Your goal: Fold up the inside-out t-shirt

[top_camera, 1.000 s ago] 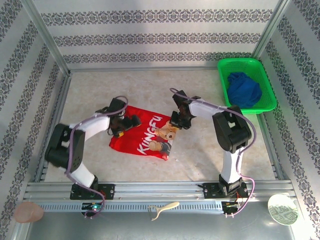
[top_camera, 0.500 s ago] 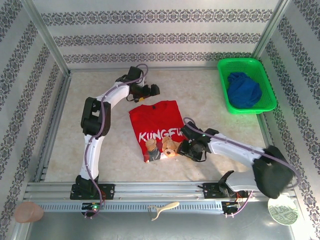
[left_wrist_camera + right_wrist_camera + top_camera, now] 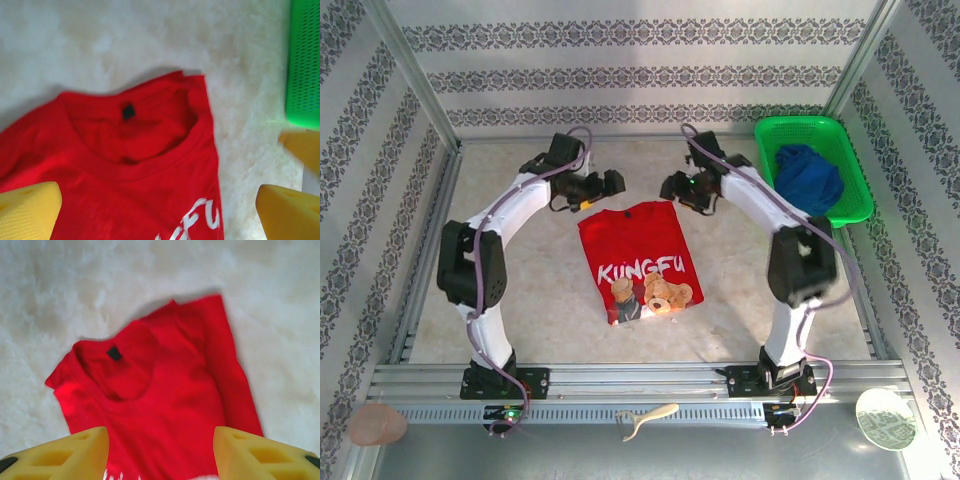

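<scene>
The t-shirt [image 3: 638, 245] is lying flat. The left fingers [image 3: 25, 210] and right fingers [image 3: 65, 452] are hanging open over its collar [image 3: 150, 167], holding nothing. Next, I think, they are needing to grab both top corners for a fold.

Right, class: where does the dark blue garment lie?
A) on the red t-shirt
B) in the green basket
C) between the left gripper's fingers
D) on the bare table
B: the dark blue garment lies bunched inside the green basket at the far right, apart from the red t-shirt.

One t-shirt [image 3: 635, 250], one basket [image 3: 800, 124], one blue garment [image 3: 808, 180]
</scene>
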